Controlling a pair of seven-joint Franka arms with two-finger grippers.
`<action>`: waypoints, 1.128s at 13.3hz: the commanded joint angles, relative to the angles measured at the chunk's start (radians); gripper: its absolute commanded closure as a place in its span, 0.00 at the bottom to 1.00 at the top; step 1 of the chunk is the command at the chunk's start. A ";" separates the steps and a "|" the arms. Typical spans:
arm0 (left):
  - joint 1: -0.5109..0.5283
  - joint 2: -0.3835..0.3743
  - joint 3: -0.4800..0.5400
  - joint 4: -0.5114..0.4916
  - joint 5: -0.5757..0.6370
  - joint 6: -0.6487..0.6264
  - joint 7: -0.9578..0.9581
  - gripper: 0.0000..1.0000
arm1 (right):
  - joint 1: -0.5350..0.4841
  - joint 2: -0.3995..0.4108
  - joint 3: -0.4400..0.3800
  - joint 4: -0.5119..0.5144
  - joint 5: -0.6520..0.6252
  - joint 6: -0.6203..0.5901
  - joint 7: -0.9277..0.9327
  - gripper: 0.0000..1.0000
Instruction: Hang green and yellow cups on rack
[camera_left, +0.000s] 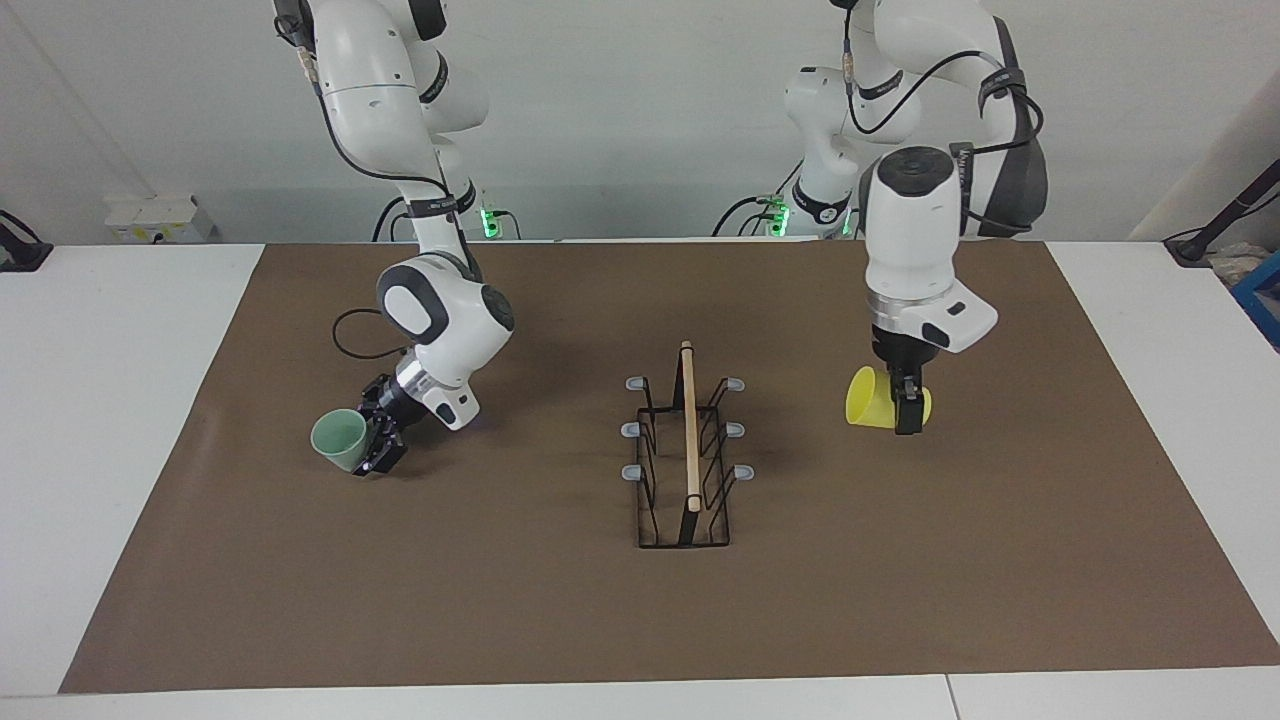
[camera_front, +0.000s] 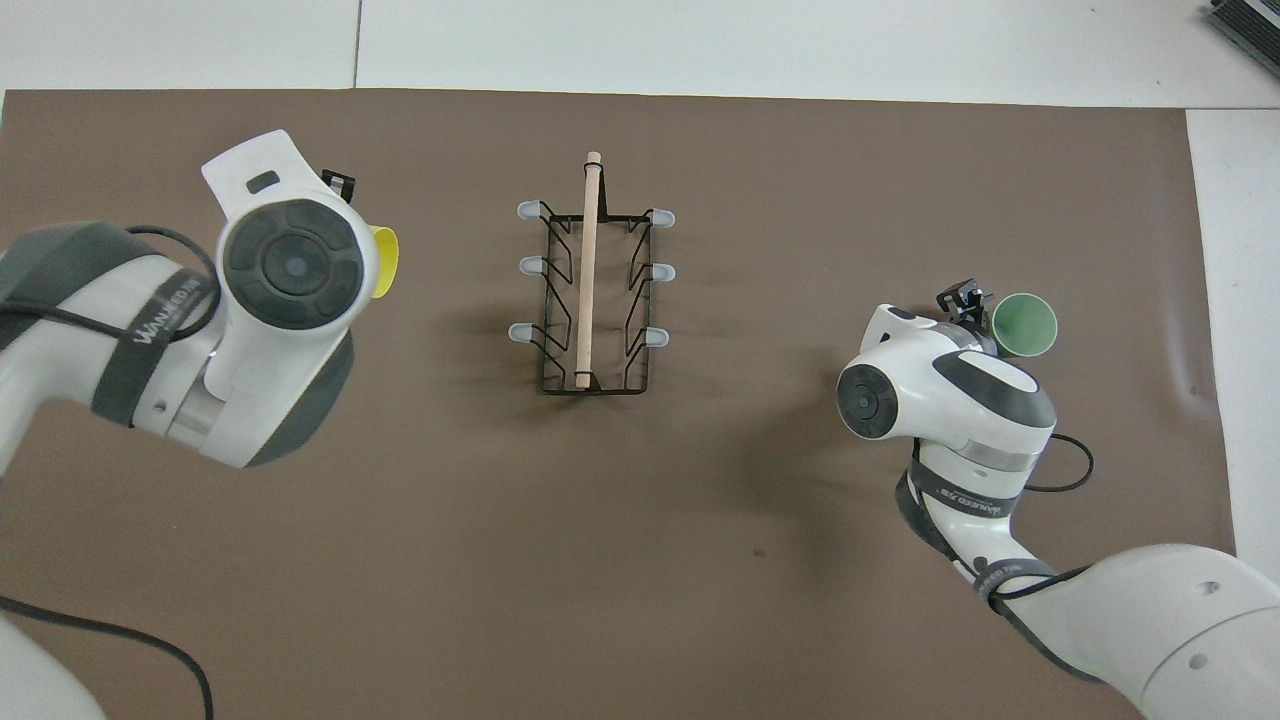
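I had only the yellow cup in hand and nothing yet on the rack (camera_left: 686, 450), whose six grey-tipped prongs stood bare at mid-counter. My left tool (camera_left: 906, 412) was clamped on the yellow cup (camera_left: 866, 398), which hung tipped on its side, mouth toward the rack, over the brown mat (camera_left: 900, 560) at the left arm's end and still apart from the nearest prongs. My right tool (camera_left: 378, 450) was open at the wall of the green cup (camera_left: 340, 438), not yet gripping it, low over the mat toward the right arm's end, well apart from the rack, rim turned up and away from the tool. By my reckoning the green cup's pick-up was still to be done; both carries to the rack and both hangings remained, the yellow cup being closer to its prong.
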 joint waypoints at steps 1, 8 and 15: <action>-0.098 -0.087 0.017 -0.102 0.183 -0.054 -0.057 1.00 | -0.025 -0.016 0.007 -0.033 -0.046 0.025 0.025 0.00; -0.274 -0.034 0.016 -0.120 0.473 -0.147 -0.160 1.00 | -0.061 -0.013 0.007 -0.034 -0.074 0.059 0.023 1.00; -0.357 0.092 0.016 -0.084 0.595 -0.185 -0.226 1.00 | -0.036 -0.023 0.009 -0.010 -0.058 0.010 0.010 1.00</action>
